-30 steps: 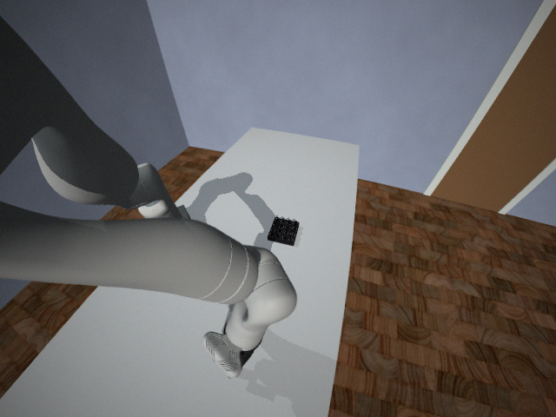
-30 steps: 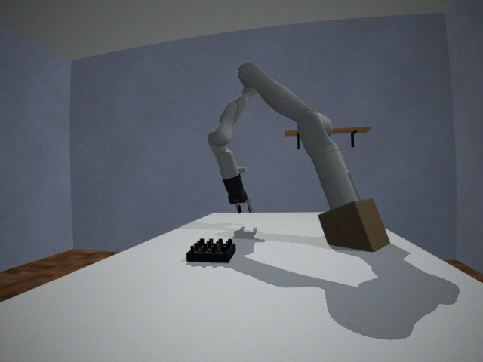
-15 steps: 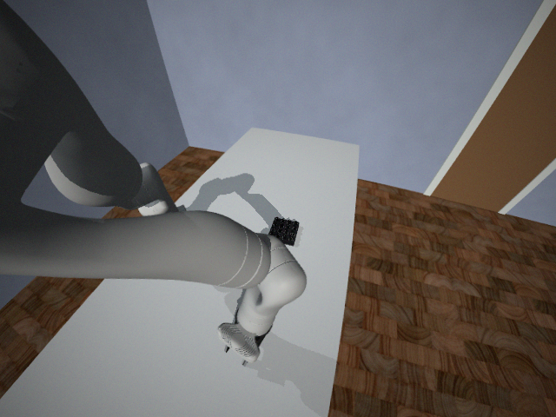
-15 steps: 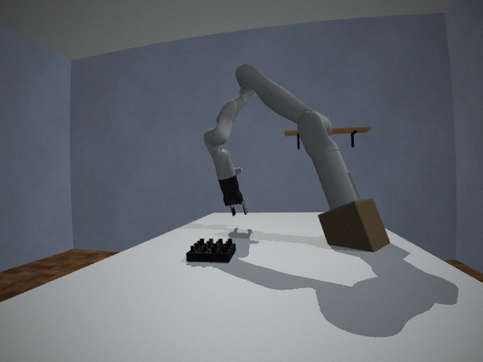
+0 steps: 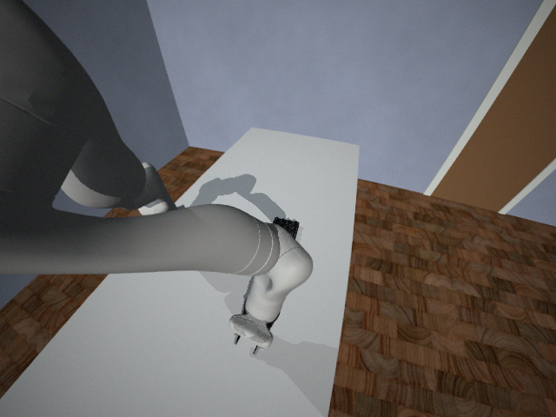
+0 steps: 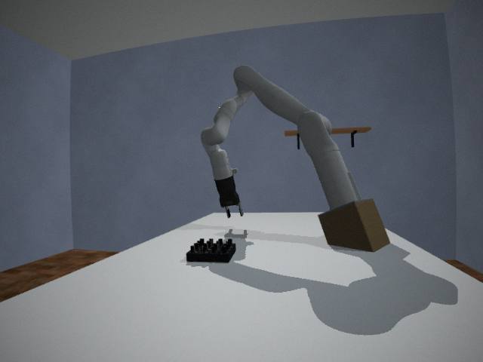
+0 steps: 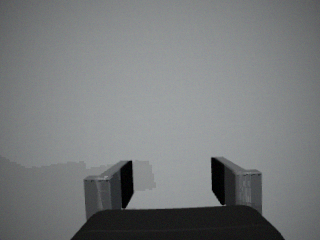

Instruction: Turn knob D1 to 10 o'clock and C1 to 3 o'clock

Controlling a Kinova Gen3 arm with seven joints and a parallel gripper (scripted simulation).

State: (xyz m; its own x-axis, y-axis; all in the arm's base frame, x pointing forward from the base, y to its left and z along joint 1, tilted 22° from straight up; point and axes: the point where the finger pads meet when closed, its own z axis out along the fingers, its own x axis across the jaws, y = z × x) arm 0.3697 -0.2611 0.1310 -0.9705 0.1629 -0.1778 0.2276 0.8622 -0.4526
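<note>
Exterior view: the wide-open, black-and-grey two-finger claw [image 5: 245,345] [image 6: 234,215] [image 7: 172,176] hangs apart from the black, square, many-knobbed box [image 5: 285,226] [image 6: 210,256], probably for approach clearance. It grips nothing.

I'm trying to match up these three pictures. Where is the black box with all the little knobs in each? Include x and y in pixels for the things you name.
Top: right of centre, the knob box [image 5: 290,225] [image 6: 208,257] partly behind the arm.
Exterior: lower left of centre.
Wrist: not in it.
Shared landmark: the hand's two fingers [image 5: 236,339] [image 6: 240,208].

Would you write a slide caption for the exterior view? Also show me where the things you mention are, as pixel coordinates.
Open hand [image 6: 235,216] above the table [image 6: 155,311], beyond the black knob box [image 6: 208,257].
</note>
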